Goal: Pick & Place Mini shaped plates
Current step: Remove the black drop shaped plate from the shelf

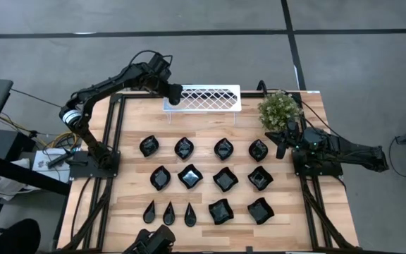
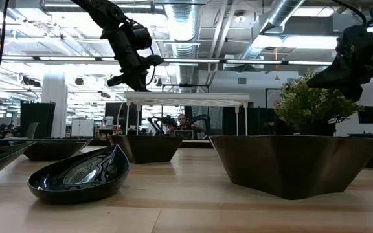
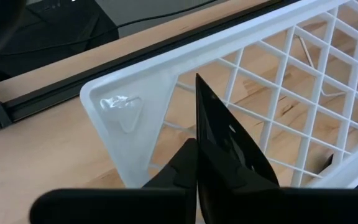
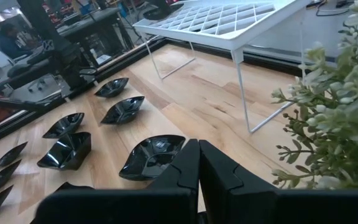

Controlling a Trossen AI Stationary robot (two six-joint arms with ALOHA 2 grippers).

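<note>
Left tool (image 1: 174,97) pinching black teardrop plate (image 3: 229,134) above white rack (image 1: 210,97); right tool (image 1: 285,144) closed, empty. Plate likely glossy, slippery, brittle; gripping rim best.

A light wooden plank table (image 1: 132,212) with a black metal frame carries a white plastic lattice rack on thin wire legs (image 1: 204,97), standing at the middle of its far edge. Just to the right of that rack sits a small bushy green potted plant (image 1: 280,109). In front of the rack, nearer the camera side, small glossy black dishes (image 1: 223,179) lie on the wood in three rows, the nearest row beginning with three slim teardrop dishes (image 1: 169,211).
</note>
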